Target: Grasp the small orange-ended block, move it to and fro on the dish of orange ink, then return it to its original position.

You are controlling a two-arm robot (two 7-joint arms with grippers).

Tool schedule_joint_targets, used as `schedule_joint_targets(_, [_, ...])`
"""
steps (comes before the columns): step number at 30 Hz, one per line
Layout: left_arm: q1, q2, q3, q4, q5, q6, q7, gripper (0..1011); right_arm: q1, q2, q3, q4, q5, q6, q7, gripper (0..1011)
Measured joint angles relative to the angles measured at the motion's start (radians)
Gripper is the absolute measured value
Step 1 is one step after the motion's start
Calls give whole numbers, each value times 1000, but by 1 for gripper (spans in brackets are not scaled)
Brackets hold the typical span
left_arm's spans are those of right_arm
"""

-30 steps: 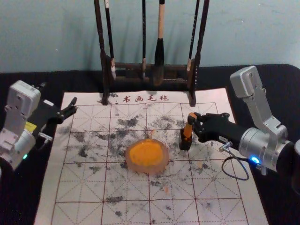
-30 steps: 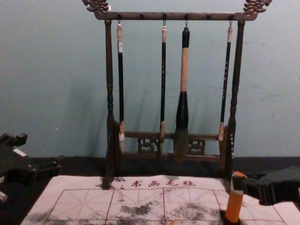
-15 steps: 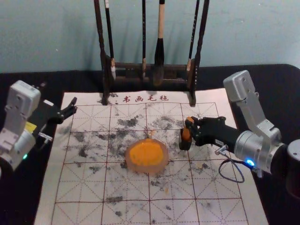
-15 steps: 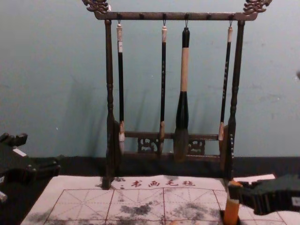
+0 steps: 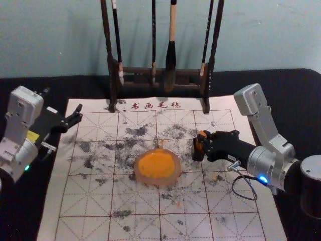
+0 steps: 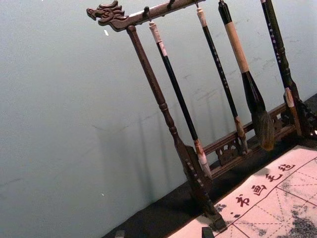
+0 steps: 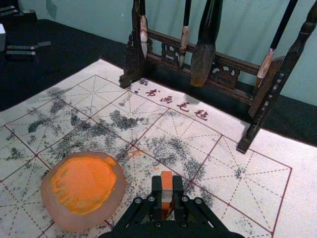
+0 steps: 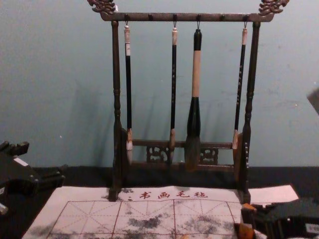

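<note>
Orange-ended block (image 7: pixel 167 181) is gripped between the fingertips of the right gripper (image 5: pixel 203 141), its jaws closed on the block's sides. The block's lower end is held at the dark holder (image 5: pixel 195 151), just beside those tips. The ink dish (image 5: pixel 158 182) is set to their left, nearer the robot. The left gripper (image 5: pixel 77 114) is parked well apart leftward, spread wide, with nothing held.

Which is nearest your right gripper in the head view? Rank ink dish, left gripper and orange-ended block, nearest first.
1. Orange-ended block: held in the right gripper.
2. Ink dish: to its left.
3. Left gripper: far left, past the dish.
</note>
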Motion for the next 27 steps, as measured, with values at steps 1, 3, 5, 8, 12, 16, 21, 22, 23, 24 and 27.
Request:
schedule_joint_targets(1, [0,0,0,0,0,0,0,1001,-1,-2,1,2,-4,-2,1,119])
schedule_joint_targets(3, [0,0,0,0,0,0,0,1001,-1,-3,1,2,-5,-3,1,119])
schedule_joint_targets(5, [0,0,0,0,0,0,0,1001,-1,-2,1,2,-5,-3,1,119])
schedule_joint_targets(8, [0,0,0,0,0,0,0,1001,-1,-2,1,1,-5,-3,1,119])
schedule_joint_targets(12, [0,0,0,0,0,0,0,1001,-1,-1,1,1,-4,-3,1,119])
schedule_joint_targets(16, [0,0,0,0,0,0,0,1001,-1,-1,1,0,-3,-3,1,187])
schedule_joint_targets(21, [0,0,0,0,0,0,0,1001,0,0,1,0,-2,-2,1,332])
schedule_joint_targets(22, [0,0,0,0,0,0,0,1001,0,0,1,0,-1,-2,1,385])
schedule_joint_targets(23, [0,0,0,0,0,0,0,1001,0,0,1,0,-1,-2,1,385])
schedule_joint_targets(24, [0,0,0,0,0,0,0,1001,0,0,1,-1,-1,-2,1,435])
schedule_joint_targets(27, [0,0,0,0,0,0,0,1001,0,0,1,-1,-1,-2,1,530])
